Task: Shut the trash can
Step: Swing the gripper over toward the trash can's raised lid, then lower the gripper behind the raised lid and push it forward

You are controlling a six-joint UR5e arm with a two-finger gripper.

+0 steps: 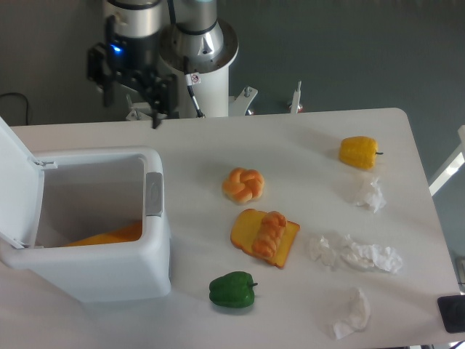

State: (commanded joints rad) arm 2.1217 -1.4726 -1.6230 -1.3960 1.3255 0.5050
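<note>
The white trash can [109,273] stands at the left of the table. Its flat lid [13,185] is swung up and back on the left side, so the can is open. A grey latch tab [153,194] sits on its right wall, and something orange [109,235] lies inside at the bottom. My gripper [131,113] hangs at the table's far edge, behind the can's far right corner and apart from it. Its two dark fingers [155,116] point down, spread apart with nothing between them.
On the table lie a braided bun [243,185], a toast slice with a pastry on it [264,235], a green pepper [232,290], a yellow pepper [359,152] and crumpled white tissues [354,254]. The robot base [195,73] stands behind the table.
</note>
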